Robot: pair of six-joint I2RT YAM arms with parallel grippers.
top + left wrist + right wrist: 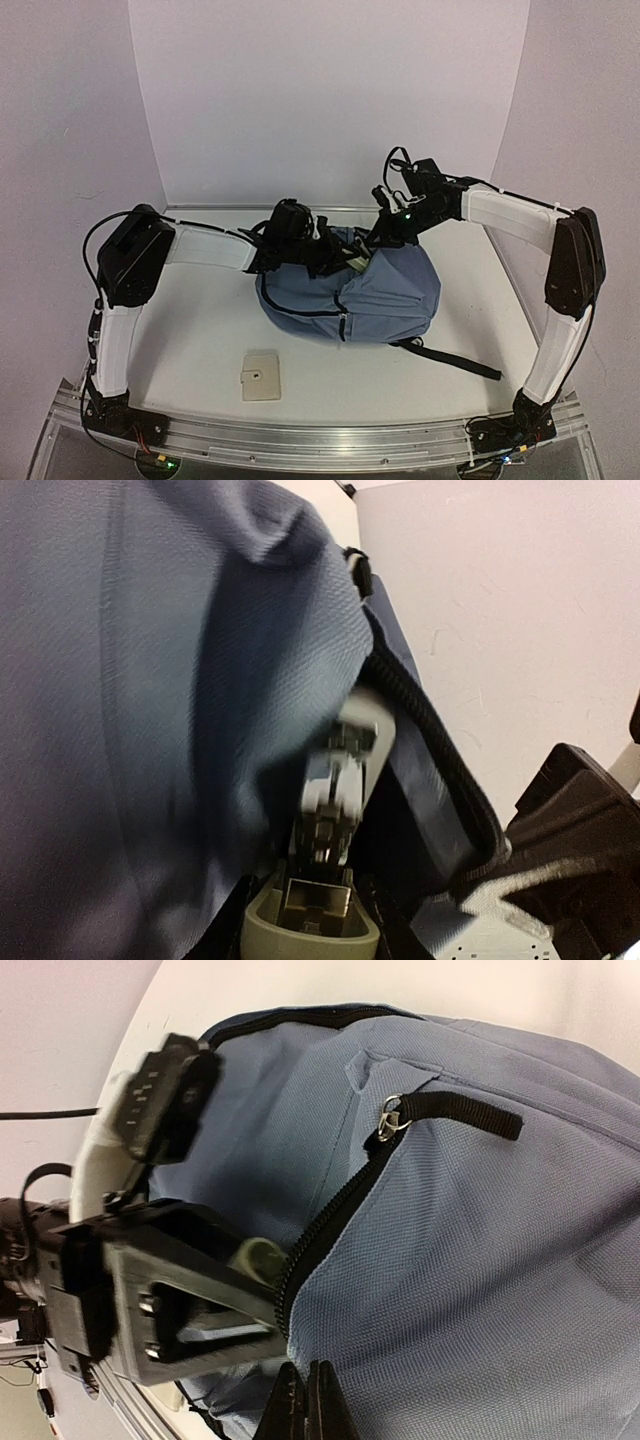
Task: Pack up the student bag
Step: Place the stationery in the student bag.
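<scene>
student bag (390, 290) mid-table, mouth facing 11 o'clock. right gripper (385, 232) clenched, looks pinched on the flap. Only a stapler (335, 780) shows in the mouth, at the left gripper (332, 258) - can't tell if it's gripped. Risk: flap slips, mouth collapses, stapler snags the zipper (330, 1220). beige pad (261, 375) lies outside at 7 o'clock.

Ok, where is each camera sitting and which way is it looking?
Top camera: above and behind, looking down on the white table, soft slate-blue fabric backpack, left arm and right arm.
Left wrist camera: on that arm, tight against the backpack's black zipper edge; a black robot part shows.
Right wrist camera: on that arm, facing the backpack's metal zipper ring; its shut right tool shows below.
All share the backpack.
</scene>
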